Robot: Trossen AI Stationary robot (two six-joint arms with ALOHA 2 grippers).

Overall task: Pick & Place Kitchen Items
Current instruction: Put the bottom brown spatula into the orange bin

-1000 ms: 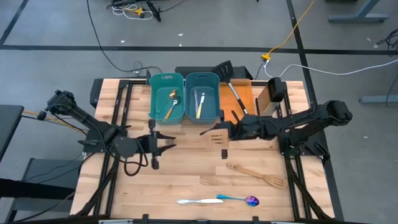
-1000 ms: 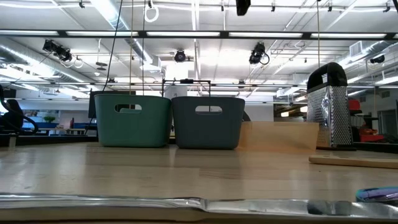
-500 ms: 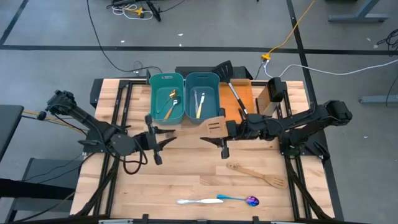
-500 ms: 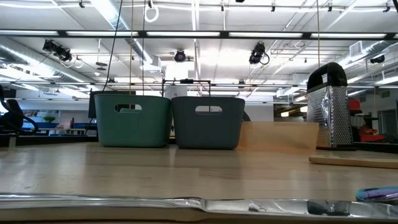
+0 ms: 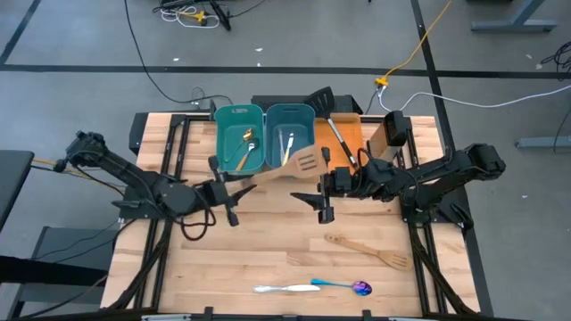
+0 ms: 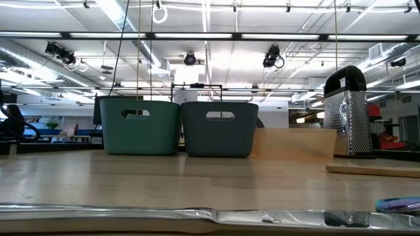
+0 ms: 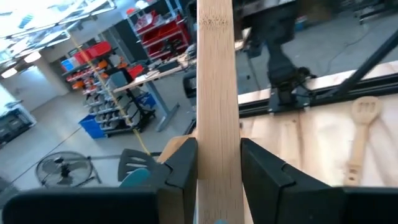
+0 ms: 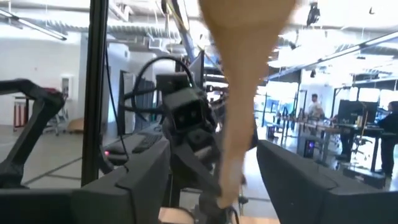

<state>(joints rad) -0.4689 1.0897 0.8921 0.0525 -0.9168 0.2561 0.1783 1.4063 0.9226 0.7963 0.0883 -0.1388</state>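
The table (image 5: pixel 268 267) is pale butcher-block wood with black rails down both sides, standing on a grey floor crossed by dark cables and one yellow cord. Taking the two teal bins (image 5: pixel 265 139) at the far edge as the landmark: the left bin holds a gold spoon (image 5: pixel 246 136), the right bin cream-handled cutlery (image 5: pixel 287 147). Just right of the bins lies an orange tray (image 5: pixel 352 136) with a black spatula (image 5: pixel 326 111) reaching off its far end.

Just in front of the bins, a wooden spatula (image 5: pixel 290 168) hangs in the air, its slotted blade near the right bin's front corner. The left gripper (image 5: pixel 227 190) is clenched on its handle; the left wrist view shows both fingers (image 7: pixel 183 171) pressed on the wood. The right gripper (image 5: pixel 323 194), in front of the tray, has its jaws spread wide and holds nothing, the spatula standing free between them.

Well in front of the bins, near the table's right side, lies a second wooden spatula (image 5: pixel 368 251); nearer the front edge lie a knife (image 5: pixel 284 288) and a purple spoon (image 5: pixel 343 285).

The low view looks into a bright workshop with white ceiling strip lights, ducts and hanging cameras; a metal grater (image 6: pixel 353 113) stands right of the bins
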